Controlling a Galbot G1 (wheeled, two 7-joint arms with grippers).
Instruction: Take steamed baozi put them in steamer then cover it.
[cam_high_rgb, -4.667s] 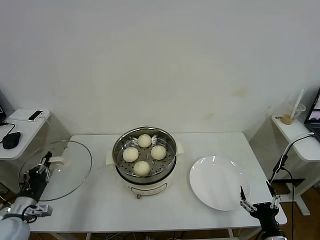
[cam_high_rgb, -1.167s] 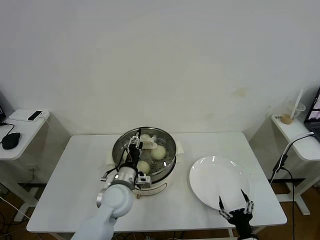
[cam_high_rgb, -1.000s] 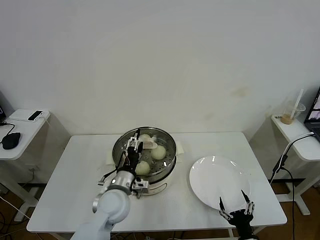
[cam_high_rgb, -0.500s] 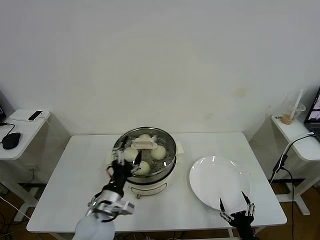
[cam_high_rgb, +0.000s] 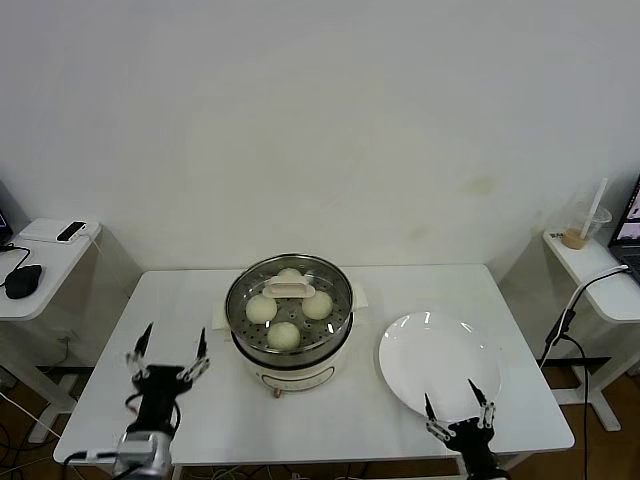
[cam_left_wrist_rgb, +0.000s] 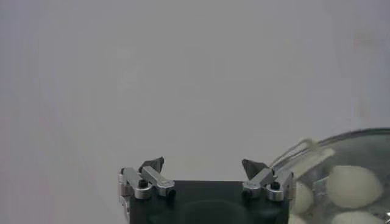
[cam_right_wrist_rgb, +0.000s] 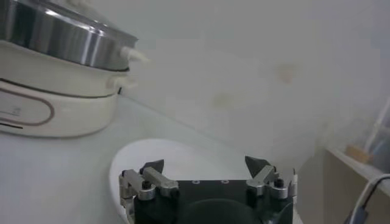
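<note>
Lid on, buns inside.
My left gripper (cam_high_rgb: 168, 351), jaws spread and empty, sits left of the steamer (cam_high_rgb: 289, 312); the cover (cam_high_rgb: 289, 290) rests over four baozi (cam_high_rgb: 283, 335).

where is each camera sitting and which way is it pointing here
Head view: high on the robot, looking down at the table, the lidded steamer, the plate; both open hands show, left hand, right hand.
Left wrist view: behind the left hand, facing the wall, steamer at its edge.
Right wrist view: behind the right hand, low over the plate, steamer beyond.
All share the steamer.
</note>
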